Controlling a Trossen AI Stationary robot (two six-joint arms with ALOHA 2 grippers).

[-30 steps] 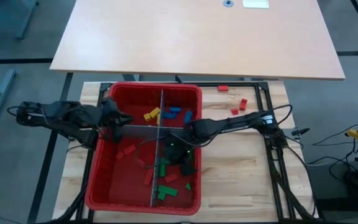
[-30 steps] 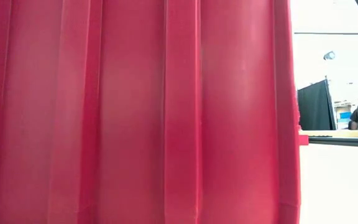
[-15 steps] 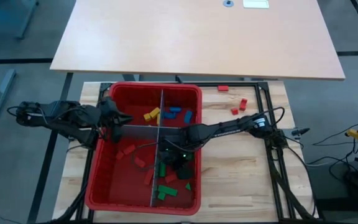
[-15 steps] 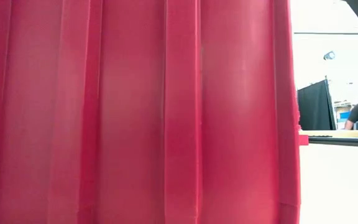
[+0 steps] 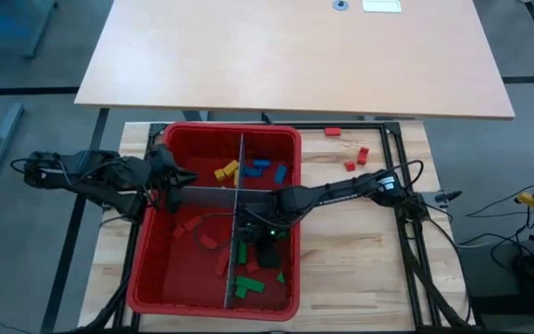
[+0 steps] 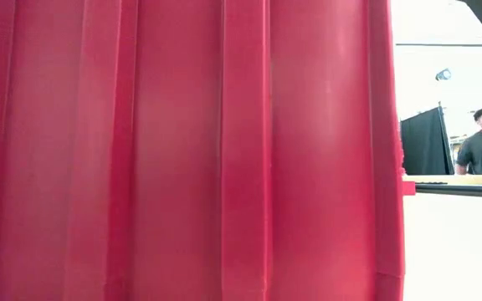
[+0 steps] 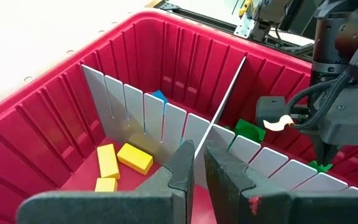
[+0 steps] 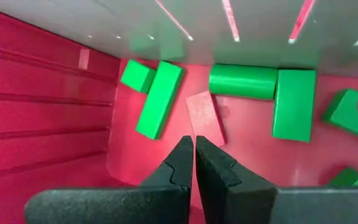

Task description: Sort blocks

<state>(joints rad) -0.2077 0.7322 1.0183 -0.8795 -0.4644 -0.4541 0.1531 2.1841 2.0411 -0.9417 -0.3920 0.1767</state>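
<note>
The red bin (image 5: pixel 156 278) is sitting on the wooden surface (image 5: pixel 360 269), split by grey slotted panels (image 5: pixel 233 195) into four compartments. The right gripper (image 5: pixel 269 252) is reaching down into the compartment toward five o'clock, among the green blocks (image 5: pixel 247 286); its jaws are nearly closed, holding nothing, and in the right wrist view they are pointing at a red block (image 8: pixel 205 117) lying flat on the bin floor between green ones. That red block is just beside a long green block (image 8: pixel 159 98) on one side, and a green cylinder-like piece (image 8: pixel 242 81) and a wider green block (image 8: pixel 294 104) are lying on the other. The left gripper (image 5: pixel 167 176) is waiting at the bin's nine o'clock rim, where the cross panel meets the wall; its jaws are narrow, straddling the top edge of that panel in the left wrist view, though I cannot tell if they are touching it. Yellow blocks (image 5: pixel 226 171) are lying in the compartment toward eleven o'clock, blue blocks (image 5: pixel 265 168) toward one o'clock, and more red blocks (image 5: pixel 200 237) toward seven o'clock. A few loose red blocks (image 5: pixel 355 158) are resting on the surface outside the bin, toward two o'clock. In the low view the bin wall is filling almost everything, and a person (image 6: pixel 479 144) is standing far off in the room.
</note>
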